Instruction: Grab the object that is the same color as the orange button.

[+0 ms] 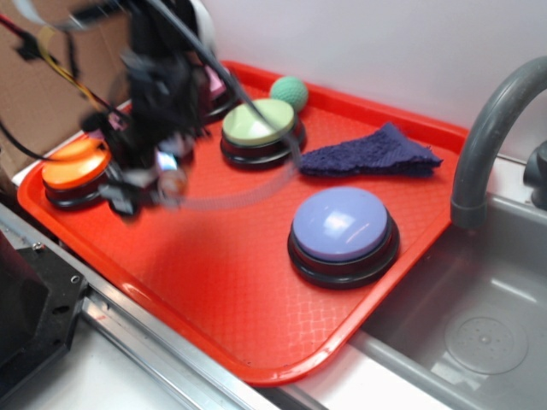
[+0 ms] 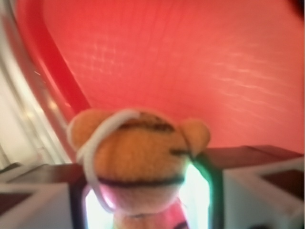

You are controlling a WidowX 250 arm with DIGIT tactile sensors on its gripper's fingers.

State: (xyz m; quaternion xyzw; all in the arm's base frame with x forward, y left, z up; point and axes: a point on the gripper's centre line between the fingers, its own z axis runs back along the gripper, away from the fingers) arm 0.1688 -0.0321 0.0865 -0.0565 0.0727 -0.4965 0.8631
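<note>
The object is a small orange plush toy with dark stripes and small ears (image 2: 138, 157). It sits between my gripper's (image 2: 147, 191) two fingers, which press on its sides, and it is held over the red tray (image 2: 190, 62). In the exterior view my gripper (image 1: 162, 179) is motion-blurred at the tray's left side, with a small orange blob, the object (image 1: 173, 182), at its tip. The orange button (image 1: 75, 164) stands on its black base just left of the gripper, near the tray's left corner.
On the red tray (image 1: 222, 282) stand a pale green button (image 1: 258, 122), a lavender-blue button (image 1: 342, 224), a green ball (image 1: 289, 90) and a dark blue knitted cloth (image 1: 372, 154). A pink button (image 1: 214, 85) is partly behind the arm. A grey faucet (image 1: 487, 128) and sink (image 1: 479, 325) lie to the right.
</note>
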